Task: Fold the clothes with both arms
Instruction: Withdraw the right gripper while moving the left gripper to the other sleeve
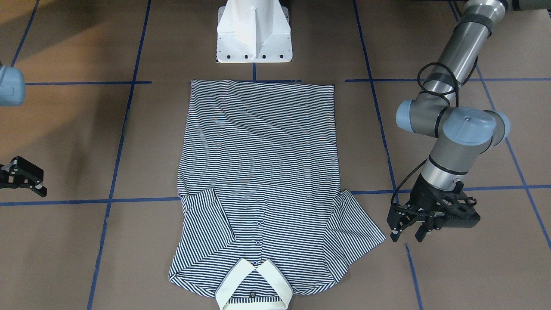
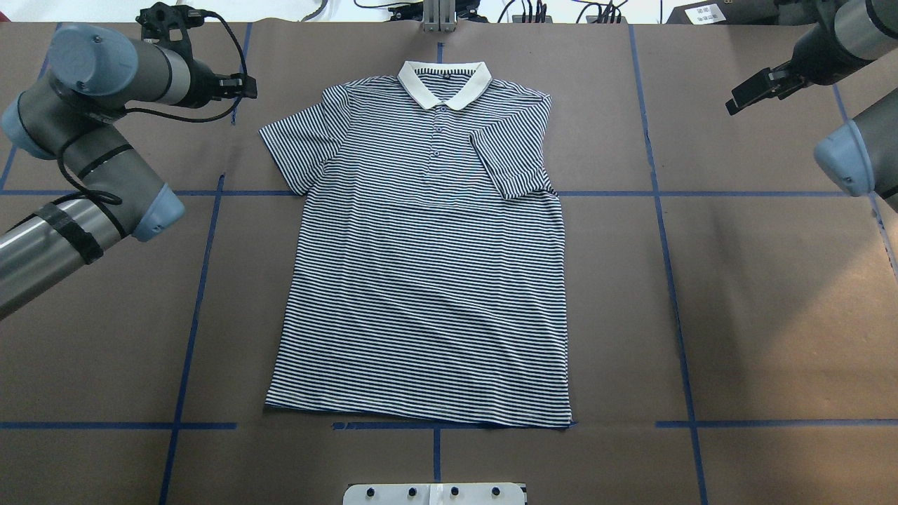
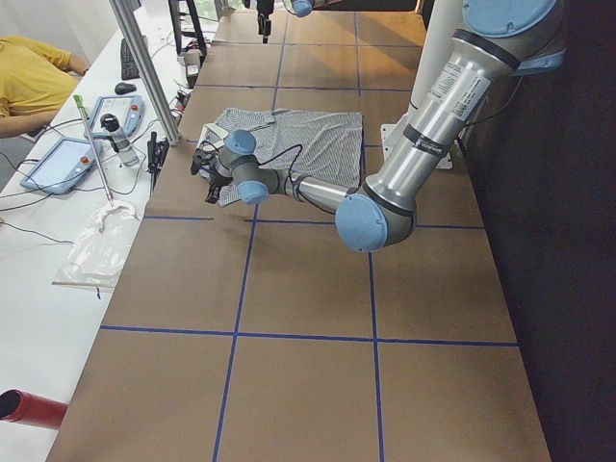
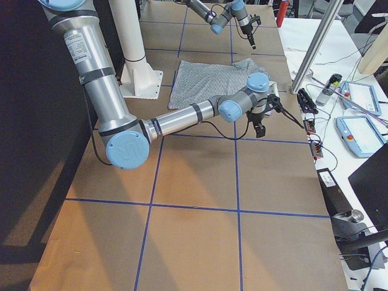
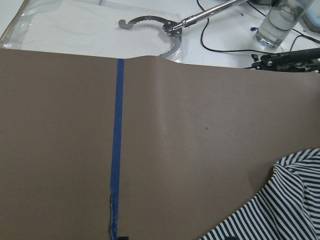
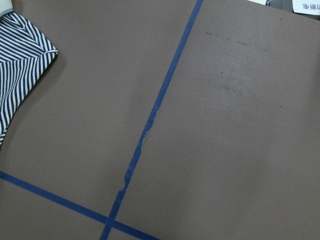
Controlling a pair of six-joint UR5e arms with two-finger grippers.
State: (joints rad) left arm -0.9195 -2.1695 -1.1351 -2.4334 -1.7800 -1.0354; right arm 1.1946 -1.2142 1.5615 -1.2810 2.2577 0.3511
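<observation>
The clothes are one navy-and-white striped polo shirt (image 2: 421, 280) lying flat and face up on the brown table, its cream collar (image 2: 443, 83) at the far edge from the robot. One sleeve (image 2: 508, 165) is folded in over the chest on the right arm's side. The other sleeve (image 2: 298, 144) lies spread out. My left gripper (image 1: 407, 236) hovers open just beyond that spread sleeve (image 1: 359, 228), holding nothing. My right gripper (image 2: 733, 105) hangs well clear of the shirt, open and empty. Each wrist view catches only a striped corner (image 5: 285, 205) (image 6: 17, 45).
The white pedestal base (image 1: 254, 34) stands at the hem end of the shirt. Blue tape lines (image 2: 663, 231) grid the table. A side bench beyond the collar end carries teach pendants (image 3: 63, 164), tools, a bottle (image 5: 280, 22) and cables. A person in yellow (image 3: 29, 77) sits there.
</observation>
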